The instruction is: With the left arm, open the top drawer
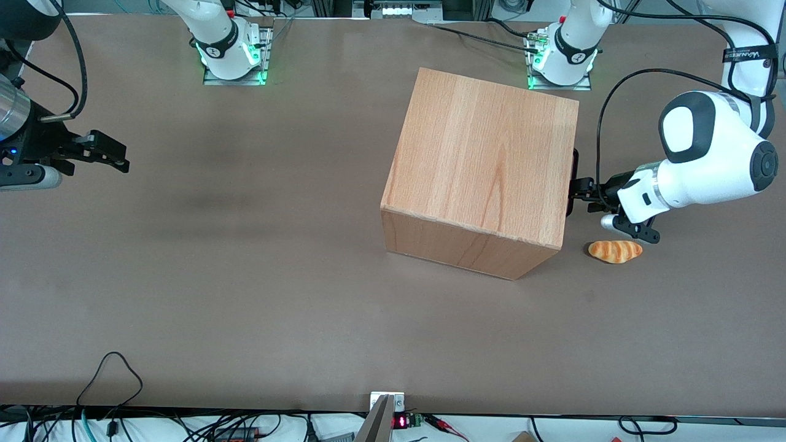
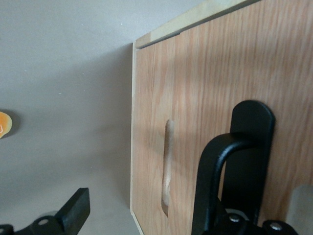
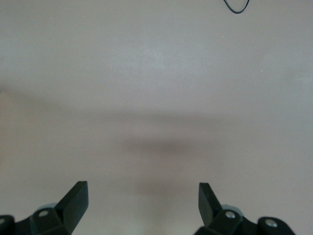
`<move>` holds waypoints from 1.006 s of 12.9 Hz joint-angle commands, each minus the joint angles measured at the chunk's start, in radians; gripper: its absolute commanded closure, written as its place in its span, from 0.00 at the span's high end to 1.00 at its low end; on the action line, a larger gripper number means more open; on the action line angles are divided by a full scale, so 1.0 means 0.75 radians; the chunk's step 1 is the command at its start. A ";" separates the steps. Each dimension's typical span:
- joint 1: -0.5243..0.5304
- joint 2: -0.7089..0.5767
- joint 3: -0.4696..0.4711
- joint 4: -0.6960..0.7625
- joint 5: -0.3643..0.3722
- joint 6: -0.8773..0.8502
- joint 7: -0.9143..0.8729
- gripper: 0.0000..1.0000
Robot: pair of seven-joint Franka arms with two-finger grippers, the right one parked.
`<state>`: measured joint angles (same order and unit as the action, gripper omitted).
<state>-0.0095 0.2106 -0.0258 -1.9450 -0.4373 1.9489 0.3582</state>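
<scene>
Drawer (image 2: 195, 88) front faces the working arm's end of the worktop (image 1: 245, 294), set in the cabinet (image 1: 485, 159) that stands on it; we see the front flush with the cabinet edge, so the drawer looks shut, though the front view hides that face; its black handle (image 2: 215, 166) arches out from the panel; beside it a slot (image 2: 167, 166) is cut in the wood; the left arm (image 1: 706, 153) reaches in level, its gripper (image 1: 580, 191) at the handle; one finger (image 2: 73, 210) stands well clear over bare worktop, so we read the jaws as spread wide, gripping nothing; a bread roll (image 1: 615, 251) lies on the worktop just under the wrist, nearer the front camera.
</scene>
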 commanded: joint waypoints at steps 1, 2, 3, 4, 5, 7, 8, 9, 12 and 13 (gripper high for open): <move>-0.004 0.008 0.012 -0.019 0.018 0.050 0.019 1.00; -0.004 0.004 0.012 -0.019 0.077 0.072 0.011 1.00; -0.004 0.004 0.012 -0.017 0.108 0.083 0.007 1.00; -0.004 0.001 0.012 -0.017 0.109 0.085 0.001 1.00; -0.002 0.001 0.014 -0.017 0.109 0.085 -0.001 1.00; 0.000 -0.001 0.014 -0.008 0.186 0.091 -0.021 1.00; 0.002 -0.003 0.016 -0.004 0.215 0.091 -0.044 1.00; 0.006 -0.007 0.022 -0.004 0.227 0.091 -0.050 1.00; 0.019 -0.015 0.051 -0.002 0.260 0.091 -0.044 1.00; 0.019 -0.017 0.063 -0.002 0.262 0.091 -0.042 1.00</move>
<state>0.0018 0.2029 0.0017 -1.9421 -0.3152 1.9959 0.3555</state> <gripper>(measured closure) 0.000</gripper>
